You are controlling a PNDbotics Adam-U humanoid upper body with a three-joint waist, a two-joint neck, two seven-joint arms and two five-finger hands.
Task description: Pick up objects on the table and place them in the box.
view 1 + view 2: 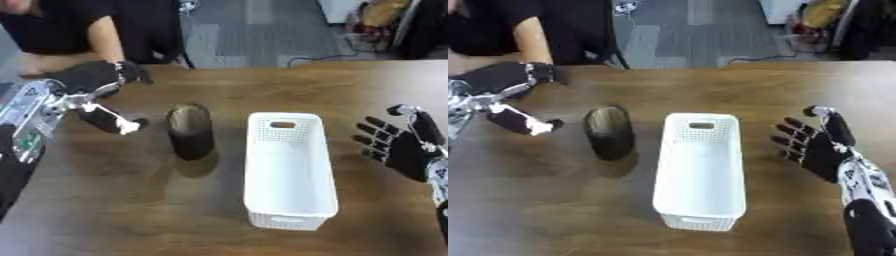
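Observation:
A dark oblong object [190,131] lies on the wooden table just left of the white perforated box [289,170], which holds nothing I can see. My left hand [96,82] hovers at the upper left, to the left of the dark object, fingers and thumb spread apart and holding nothing. My right hand [815,145] stands open to the right of the box, fingers spread and pointing left.
A person in a dark top sits at the far left edge of the table [175,210], an arm [105,40] resting near my left hand. Bags and clutter lie on the floor beyond the far right corner.

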